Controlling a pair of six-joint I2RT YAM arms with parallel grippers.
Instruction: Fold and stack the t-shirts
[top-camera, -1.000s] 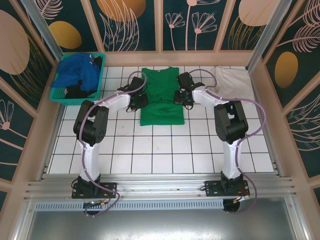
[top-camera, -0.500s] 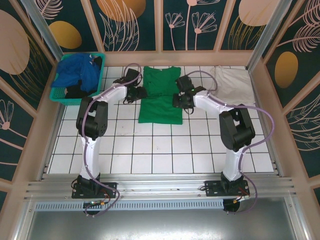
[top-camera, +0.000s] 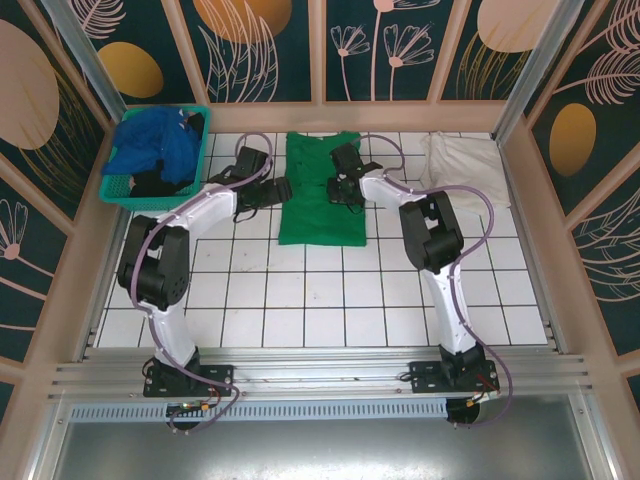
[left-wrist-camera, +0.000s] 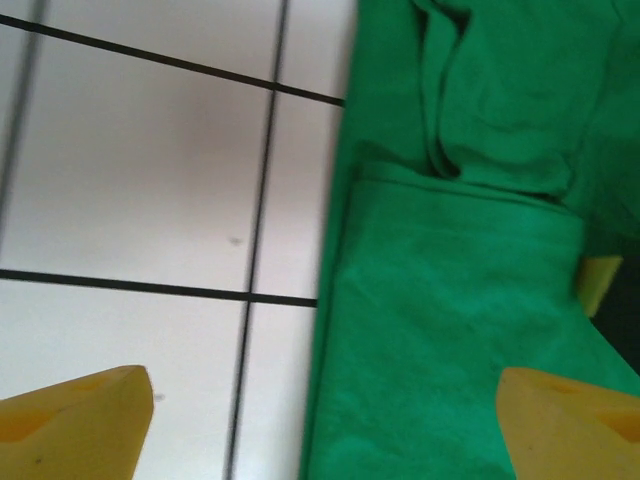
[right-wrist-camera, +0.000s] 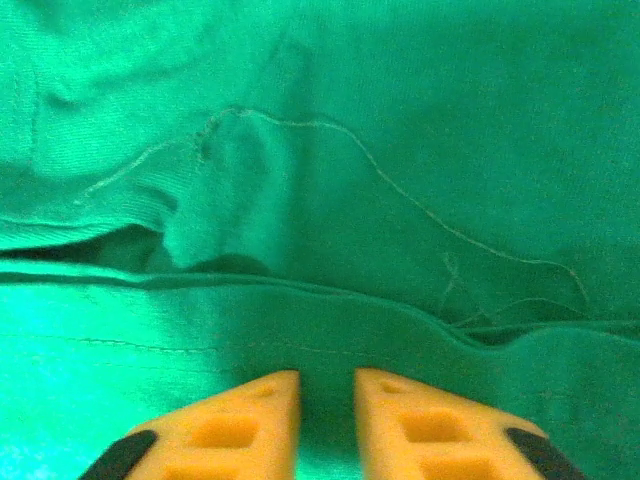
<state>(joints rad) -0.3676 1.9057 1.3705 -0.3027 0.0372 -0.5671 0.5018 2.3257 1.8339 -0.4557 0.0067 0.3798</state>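
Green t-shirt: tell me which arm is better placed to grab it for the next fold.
Probably the left: the left gripper is open, straddling the edge of the green t-shirt, one finger over tile, one over cloth. The right gripper hangs over the cloth with fingers nearly together.

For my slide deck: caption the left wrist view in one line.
Left pincer open wide, one finger over the white tiled table, the other over the folded green t-shirt.

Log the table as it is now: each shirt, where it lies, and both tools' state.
green t-shirt: partly folded, flat on tiled table, far centre
blue t-shirt: heaped in teal basket, far left
cream t-shirt: far right, loosely laid
left tool: open, straddling green t-shirt's left edge
right tool: nearly closed above green t-shirt; grip unclear
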